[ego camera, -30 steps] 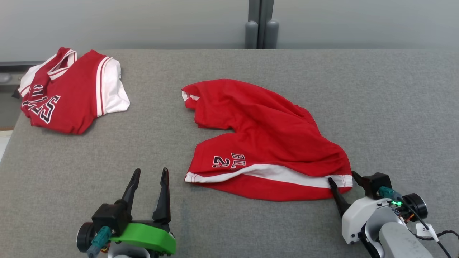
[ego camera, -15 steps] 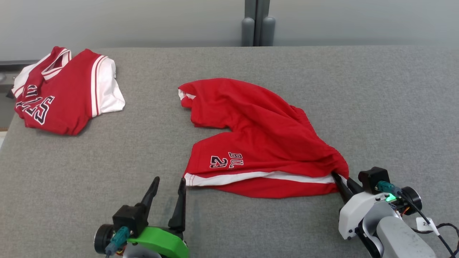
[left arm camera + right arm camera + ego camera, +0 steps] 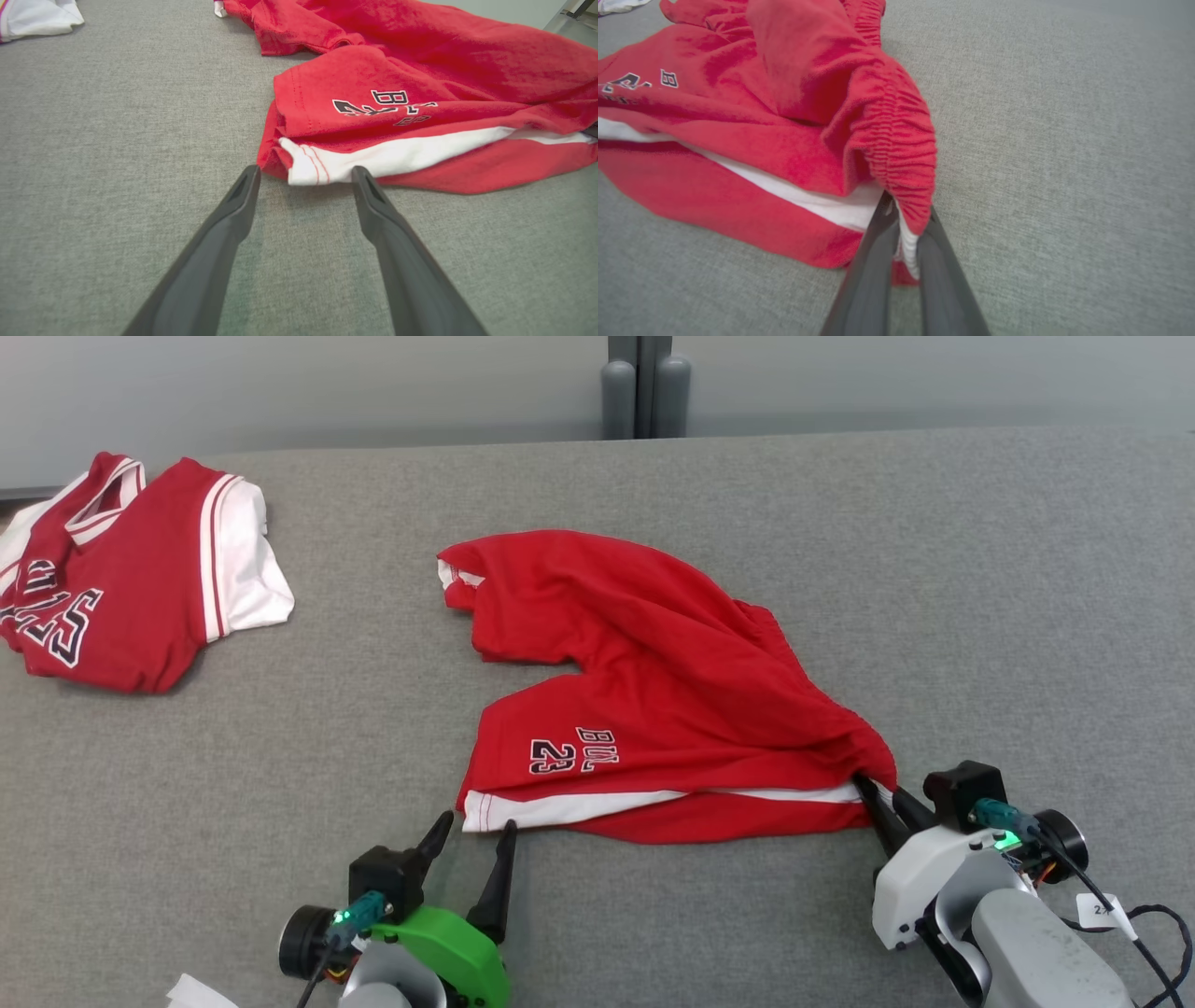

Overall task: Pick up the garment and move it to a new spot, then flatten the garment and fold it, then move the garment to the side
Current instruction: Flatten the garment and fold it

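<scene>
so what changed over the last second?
The right end effector closed on the waistband corner of the red fabric basketball shorts. The left end effector, open throughout, advanced to the shorts' white-striped hem corner. The folded red-and-white jersey stayed put; only the camera panned.

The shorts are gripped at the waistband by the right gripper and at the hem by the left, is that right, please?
Not quite: the left gripper is open at the hem, as the left wrist view shows. The right gripper does grip the shorts at the waistband.
</scene>
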